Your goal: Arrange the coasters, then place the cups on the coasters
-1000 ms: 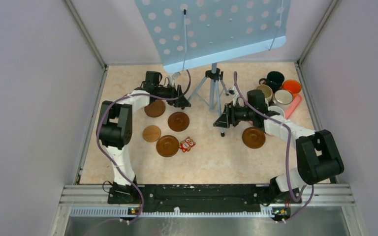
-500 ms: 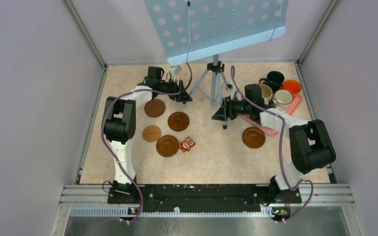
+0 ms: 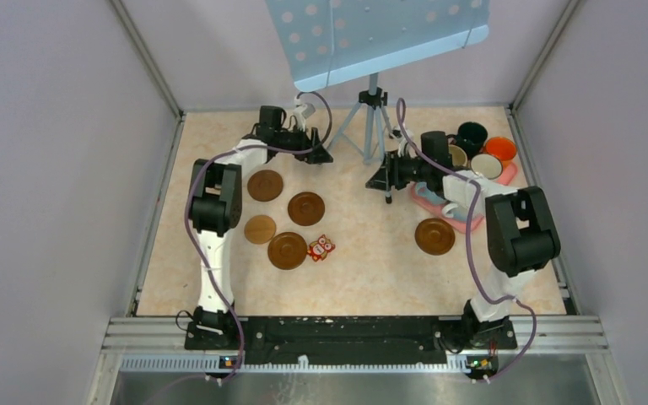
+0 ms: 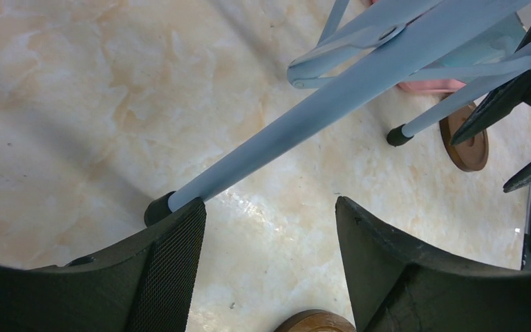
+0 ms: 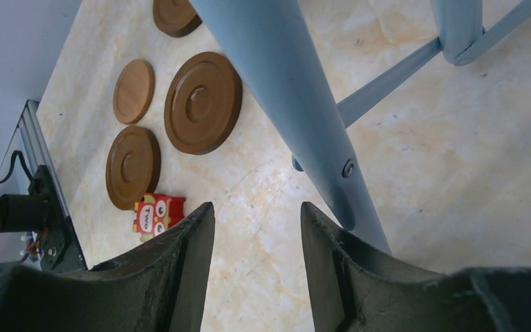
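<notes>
Mostly the coasters sit on the left half of the table (image 3: 363, 278): a dark coaster (image 3: 265, 185) farthest back, a second dark coaster (image 3: 306, 208) just right of it, the tan coaster (image 3: 260, 229) nearer, and a third dark coaster (image 3: 288, 250) nearest of the cluster, all lying flat and close together without touching. A lone coaster (image 3: 434, 236) lies well apart on the right side, near the right arm. The cups are bunched in the far right corner: the dark green cup (image 3: 472, 133) at the back, the orange cup (image 3: 499, 148) beside it, the beige cup (image 3: 456, 157) and a white cup (image 3: 485, 166) in front. Two more pale cups show on the pink tray (image 3: 424, 201), partly hidden by the right arm. No cup stands on a coaster. The left gripper (image 4: 269, 256) is at the far side behind the cluster, its jaws spread with only bare table between them; the foot of a tripod leg (image 4: 283, 131) rests just beside one finger. The right gripper (image 5: 256, 256) points leftward near the tripod, jaws apart and holding nothing, with another blue leg crossing above one finger. A red owl figure (image 3: 321, 247) lies just beside the nearest dark coaster, and the blue perforated music stand (image 3: 380, 34) rises at the back centre.
</notes>
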Controlling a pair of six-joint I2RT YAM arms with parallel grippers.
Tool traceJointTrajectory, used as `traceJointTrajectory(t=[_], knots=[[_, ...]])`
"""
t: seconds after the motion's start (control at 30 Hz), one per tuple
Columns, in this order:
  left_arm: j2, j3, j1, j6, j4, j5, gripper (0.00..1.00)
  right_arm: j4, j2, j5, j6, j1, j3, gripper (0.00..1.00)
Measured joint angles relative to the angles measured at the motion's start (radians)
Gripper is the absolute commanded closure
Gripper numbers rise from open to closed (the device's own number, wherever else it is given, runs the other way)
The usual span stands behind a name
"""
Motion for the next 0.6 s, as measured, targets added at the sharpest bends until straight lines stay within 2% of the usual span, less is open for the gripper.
traceJointTrajectory(t=[0.6], knots=[[0.212, 0.267, 0.001, -0.058, 0.047, -0.05, 0.23, -0.006, 0.19, 0.016, -0.024, -0.046, 0.229, 0.51]])
